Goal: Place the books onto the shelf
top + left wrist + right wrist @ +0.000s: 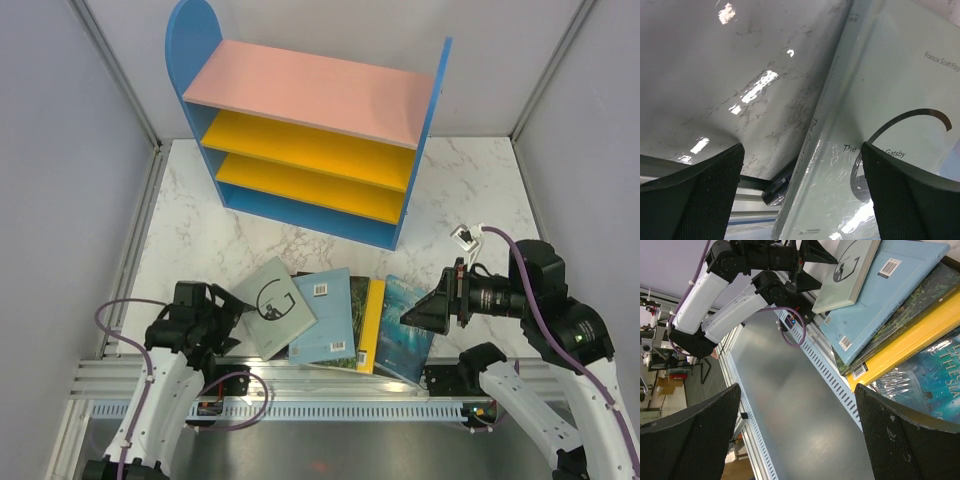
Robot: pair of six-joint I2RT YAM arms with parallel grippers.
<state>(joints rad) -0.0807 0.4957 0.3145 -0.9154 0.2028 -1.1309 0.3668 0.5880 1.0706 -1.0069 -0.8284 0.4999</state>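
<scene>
Left end effector (238,315) open, low beside books (325,318)

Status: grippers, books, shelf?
Left gripper open at the Great Gatsby book. Right gripper open beside the teal ocean book. Books piled at near edge; shelf bare. Nothing blocking.

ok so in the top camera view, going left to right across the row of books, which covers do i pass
grey-green book with the big G → light blue book → dark book, only a strip showing → yellow book → teal ocean book
</scene>
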